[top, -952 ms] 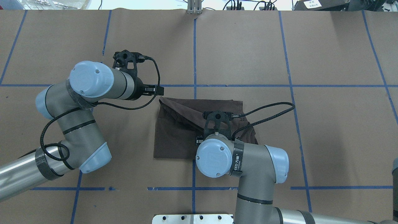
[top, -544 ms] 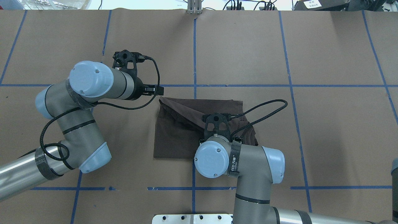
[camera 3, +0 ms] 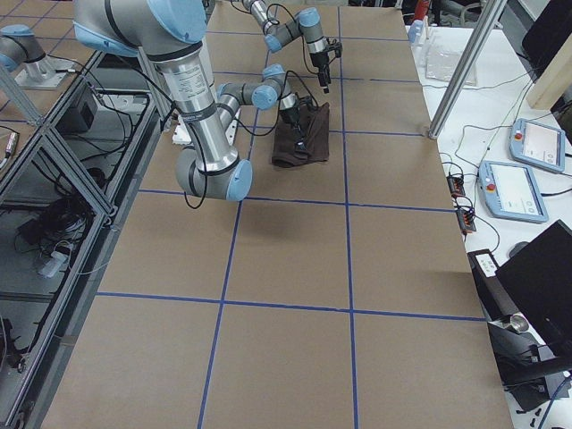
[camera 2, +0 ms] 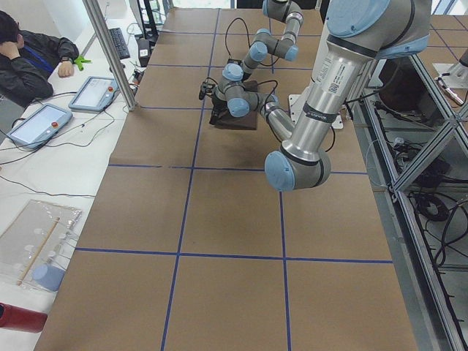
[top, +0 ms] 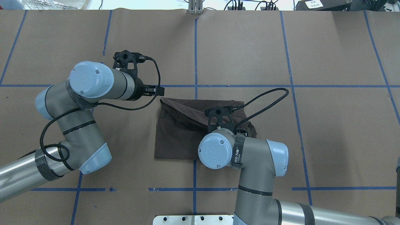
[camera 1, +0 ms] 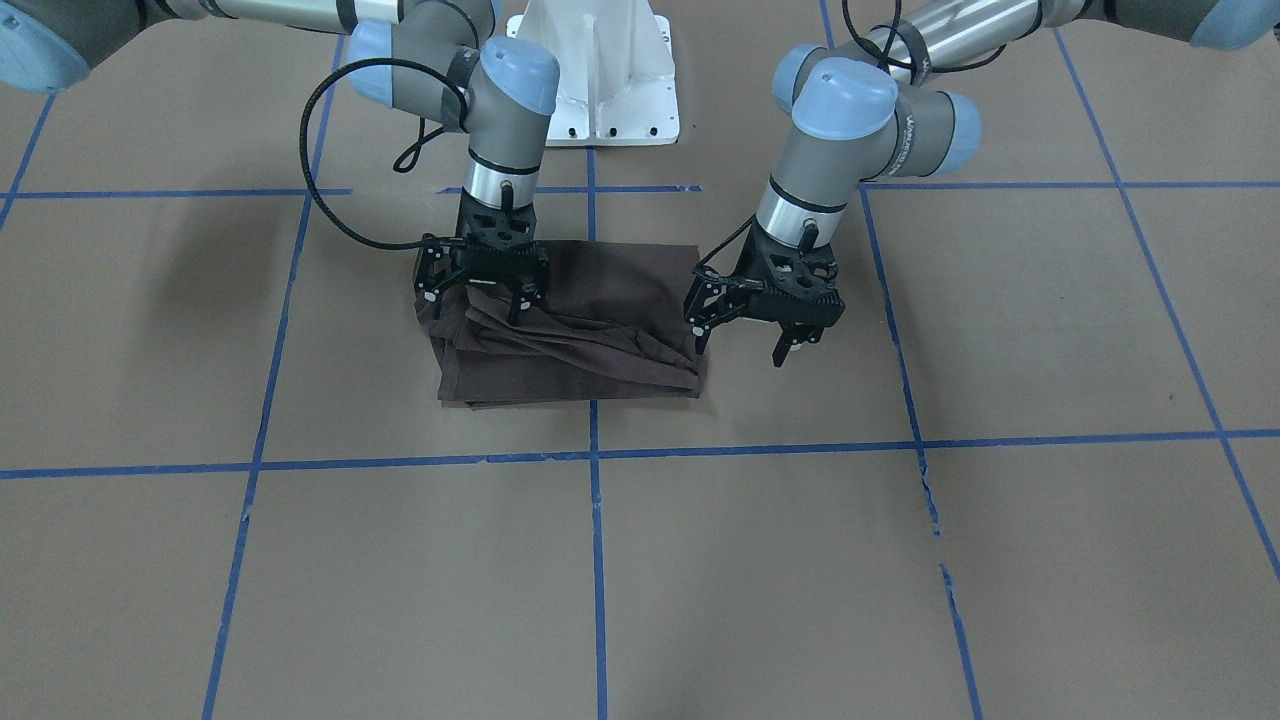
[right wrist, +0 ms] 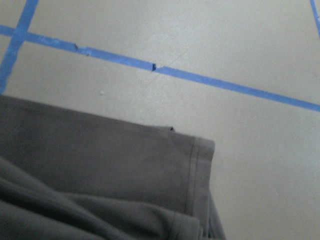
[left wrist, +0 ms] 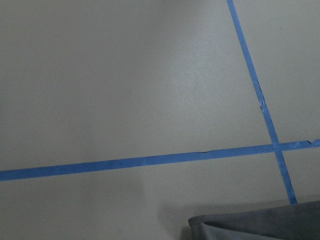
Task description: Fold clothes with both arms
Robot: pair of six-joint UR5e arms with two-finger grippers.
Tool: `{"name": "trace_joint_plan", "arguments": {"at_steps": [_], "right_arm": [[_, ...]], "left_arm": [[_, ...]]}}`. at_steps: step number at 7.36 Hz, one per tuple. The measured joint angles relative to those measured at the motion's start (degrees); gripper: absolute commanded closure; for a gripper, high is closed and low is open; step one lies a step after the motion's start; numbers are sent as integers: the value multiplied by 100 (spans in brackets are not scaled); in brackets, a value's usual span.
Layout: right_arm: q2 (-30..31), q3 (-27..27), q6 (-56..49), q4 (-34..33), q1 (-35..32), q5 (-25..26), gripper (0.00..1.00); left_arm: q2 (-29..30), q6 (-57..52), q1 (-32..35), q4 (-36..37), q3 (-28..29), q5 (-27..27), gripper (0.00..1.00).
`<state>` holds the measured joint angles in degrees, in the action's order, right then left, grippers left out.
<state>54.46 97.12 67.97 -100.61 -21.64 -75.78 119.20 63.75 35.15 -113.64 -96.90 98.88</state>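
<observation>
The dark brown T-shirt point(camera 1: 600, 300) lies folded into a rough rectangle on the brown paper table, with bunched folds along its front part; it also shows in the overhead view point(top: 175, 131). My right gripper point(camera 1: 478, 300) stands open over the shirt's end on my right, fingertips down at the rumpled cloth. My left gripper point(camera 1: 742, 340) is open and empty, hovering just past the shirt's other end. The left wrist view shows only the shirt's corner point(left wrist: 260, 227). The right wrist view shows a hemmed corner point(right wrist: 100, 165).
Blue tape lines point(top: 196, 56) grid the table. The white pedestal base point(camera 1: 600, 80) stands behind the shirt. A person point(camera 2: 29, 51) sits at a side desk with tablets point(camera 2: 40, 121). A metal post point(camera 2: 110, 51) stands at the table's far edge.
My right wrist has shifted a little forward over the shirt, its cable loop has swung, and the folds under it have drawn in slightly. The left arm has not moved.
</observation>
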Motion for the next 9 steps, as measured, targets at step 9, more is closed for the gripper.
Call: {"name": "trace_joint_plan", "arguments": {"at_steps": [9], "right_arm": [[-189,161,849,705,-445,-1101,19]], "left_arm": [[-212,15,-11,3,-252,9,0]]}}
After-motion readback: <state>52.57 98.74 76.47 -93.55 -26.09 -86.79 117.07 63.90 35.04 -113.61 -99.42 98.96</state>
